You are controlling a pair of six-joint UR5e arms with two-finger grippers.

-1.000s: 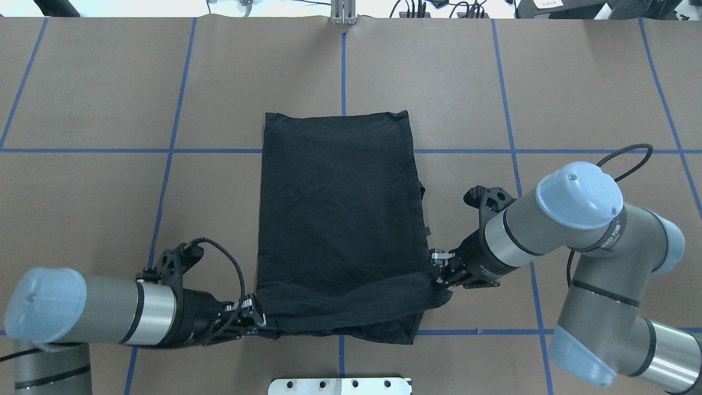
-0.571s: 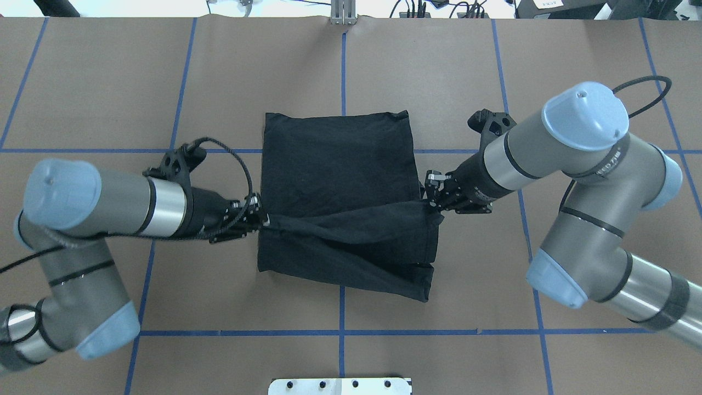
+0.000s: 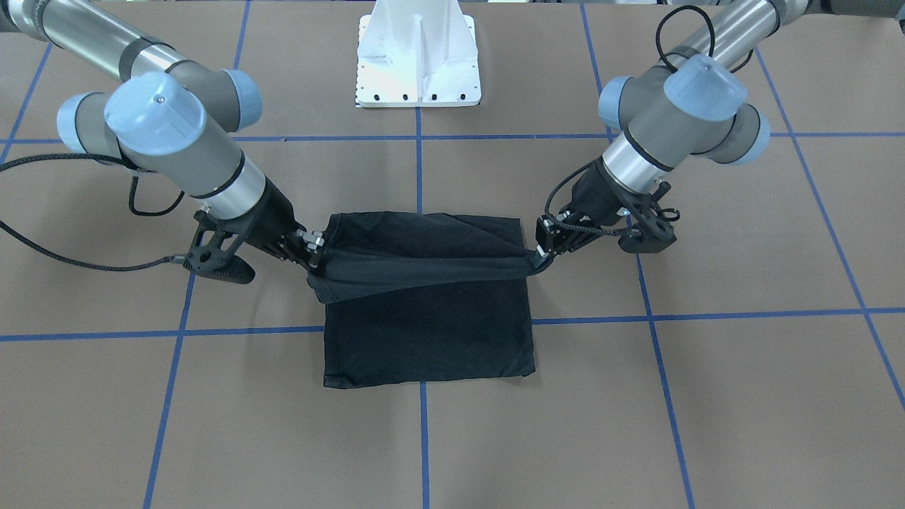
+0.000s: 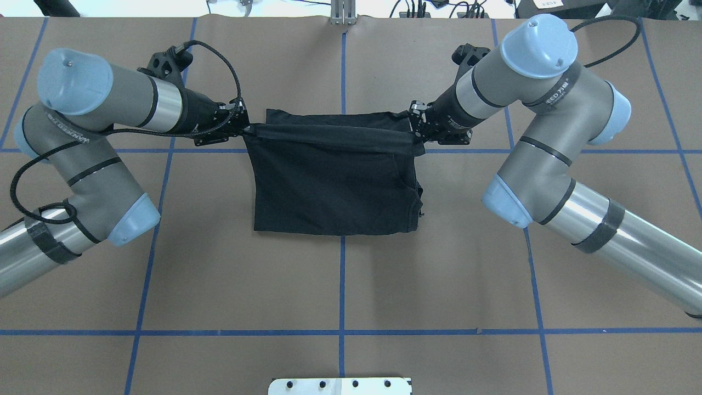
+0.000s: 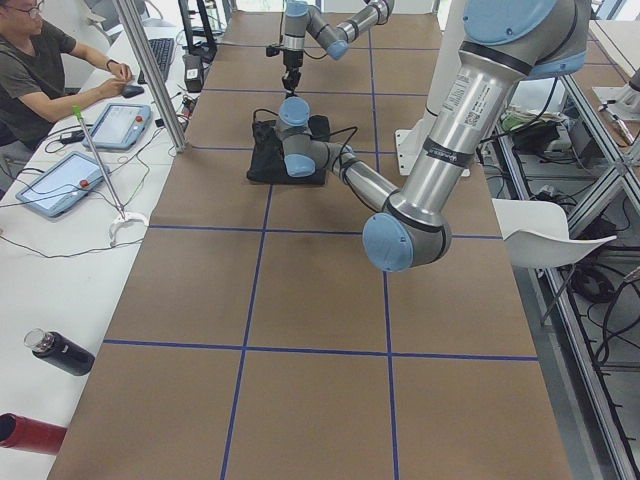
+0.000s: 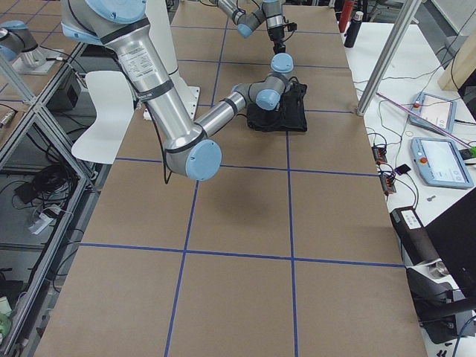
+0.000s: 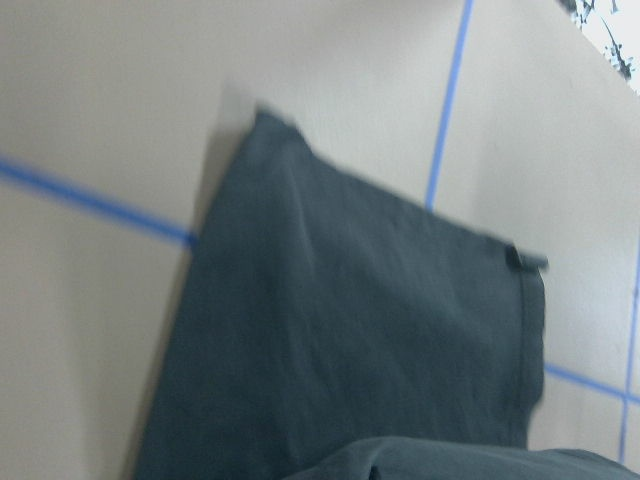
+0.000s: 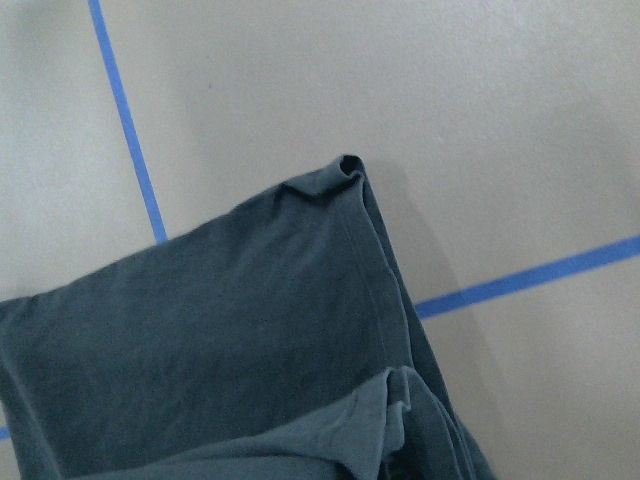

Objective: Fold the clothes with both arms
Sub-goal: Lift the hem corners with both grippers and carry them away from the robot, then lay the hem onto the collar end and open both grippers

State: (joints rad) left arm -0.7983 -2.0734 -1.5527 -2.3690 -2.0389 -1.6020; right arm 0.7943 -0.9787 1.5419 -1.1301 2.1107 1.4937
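Two corner grips: left end effector point(image 4: 245, 129) and right end effector point(image 4: 414, 124) are each clamped on the black T-shirt point(image 4: 334, 186). The held edge is stretched between them and the rest lies on the table point(image 4: 439, 274) below. Judged light, limp, sags unsupported — hold at corners. Matte brown table with a blue tape grid point(image 4: 340, 285) extends well beyond both end effectors.

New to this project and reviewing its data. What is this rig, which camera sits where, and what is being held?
This is a robot with a left arm and a right arm at a brown table. One picture looks down from behind the robot and one faces it from across the table. Two look along the table from its ends, and two come from wrist cameras. A black T-shirt lies on the table, doubled over. The left hand and the right hand each pinch a corner of its upper layer, stretched between them near the far edge. A person sits beside the table.
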